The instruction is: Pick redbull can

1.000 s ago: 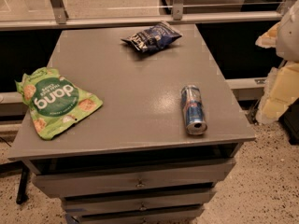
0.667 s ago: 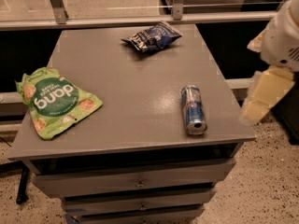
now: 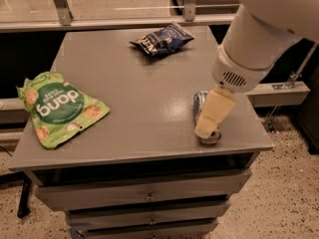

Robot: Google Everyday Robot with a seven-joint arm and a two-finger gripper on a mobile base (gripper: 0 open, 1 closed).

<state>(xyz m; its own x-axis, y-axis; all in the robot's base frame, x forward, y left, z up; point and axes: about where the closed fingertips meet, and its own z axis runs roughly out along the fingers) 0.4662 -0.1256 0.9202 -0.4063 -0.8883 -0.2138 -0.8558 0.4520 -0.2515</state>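
At the very front are the drawers [image 3: 149, 197], one over the other, under the grey table [image 3: 139, 133]. The top one has a little knob in the middle. The floor [image 3: 294, 183] beside them is speckled.

On the table, close to the front right corner, lies the can [image 3: 201, 99]. It is on its side, with one silver end facing the front edge. Its far part looks blue and silver. The gripper [image 3: 209, 122] is right over the can and hides its middle. It is a pale cream colour and points down and a bit to the left. Its tip is at the near end of the can. I cannot tell for sure if it touches the can. I also cannot tell if the gripper is spread apart or closed up. It hangs from a big white arm [image 3: 254, 44] that comes in from the top right.

On the left side of the table lies a green bag [image 3: 60, 106], flat, with white letters on it. Part of it sticks out over the left edge. It is well apart from the can.

Far back on the table lies a blue bag [image 3: 162, 39], dark and crinkled. Behind the table runs a grey rail [image 3: 124, 23] with metal posts
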